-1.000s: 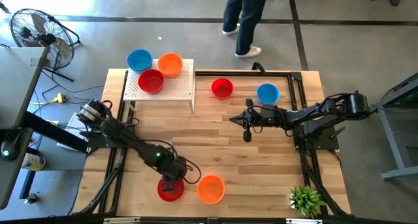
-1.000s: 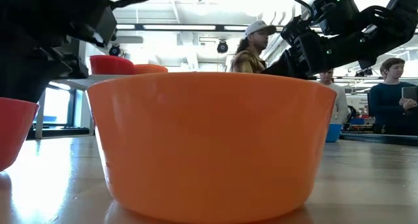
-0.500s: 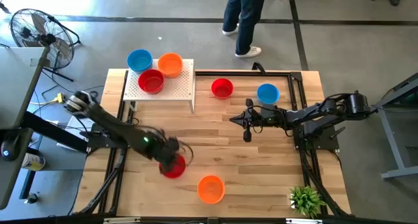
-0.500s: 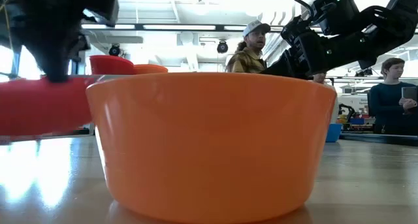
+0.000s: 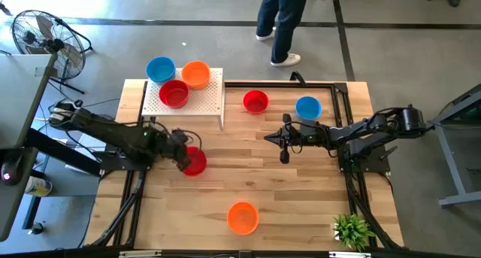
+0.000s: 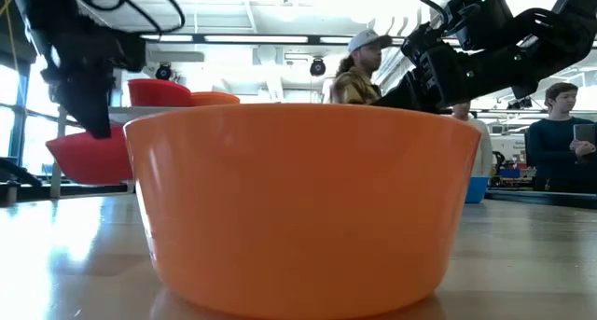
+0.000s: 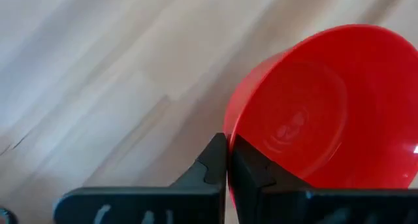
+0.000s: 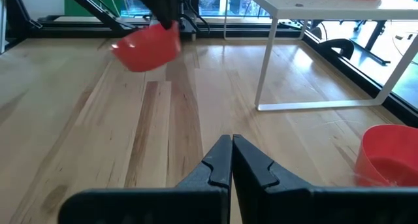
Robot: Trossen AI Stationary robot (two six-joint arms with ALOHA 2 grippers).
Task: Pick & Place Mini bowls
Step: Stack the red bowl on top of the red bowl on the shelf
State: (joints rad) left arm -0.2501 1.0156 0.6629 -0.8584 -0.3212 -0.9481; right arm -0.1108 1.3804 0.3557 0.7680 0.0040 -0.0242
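while pinched by left pincer (image 7: 227, 160), glossy red bowl (image 5: 194, 161)

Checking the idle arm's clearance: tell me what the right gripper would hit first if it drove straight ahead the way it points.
Probably the red bowl carried by the left gripper. The right gripper points across bare table toward it, though the bowl hangs slightly off-line, so depth is uncertain.

Left arm stretched across the table's left side, left gripper (image 5: 183, 154) pinched shut, raised, right arm reaching toward centre, right gripper (image 5: 283, 138) closed, hovering
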